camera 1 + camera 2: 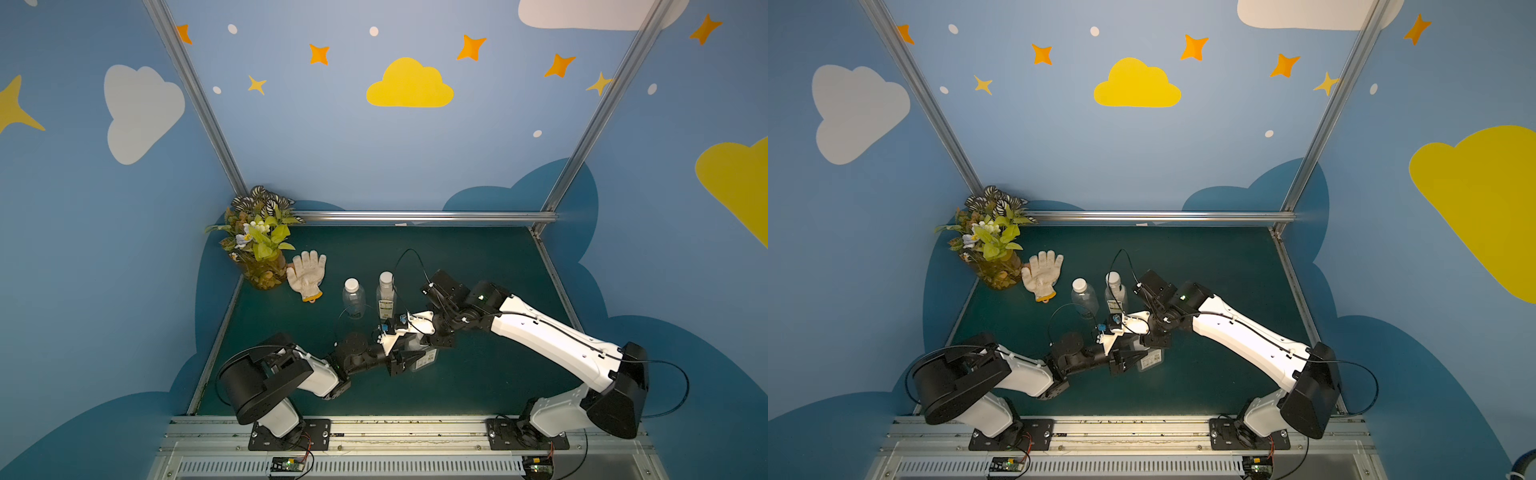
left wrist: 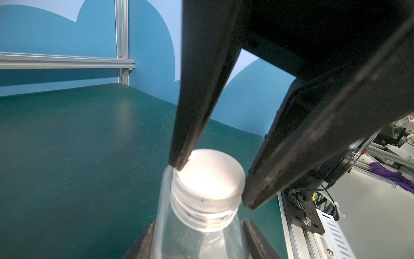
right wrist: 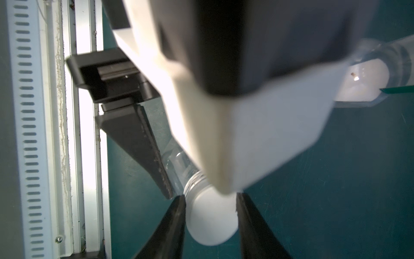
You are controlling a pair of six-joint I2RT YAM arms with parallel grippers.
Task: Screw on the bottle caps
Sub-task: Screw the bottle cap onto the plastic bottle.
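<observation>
My left gripper is shut on the shoulders of a clear labelled bottle near the table's middle front. A white bottle cap sits on this bottle's neck. My right gripper comes down from above, and its dark fingers press on opposite sides of that cap. Behind, a round plain bottle and a slim labelled bottle stand upright, each with a white cap on top. The left arm's white camera mount hides most of the held bottle in the right wrist view.
A white knitted glove lies at the back left beside a potted plant in the corner. Metal rails run along the table's back and front edges. Both forearms cross low over the table's front half.
</observation>
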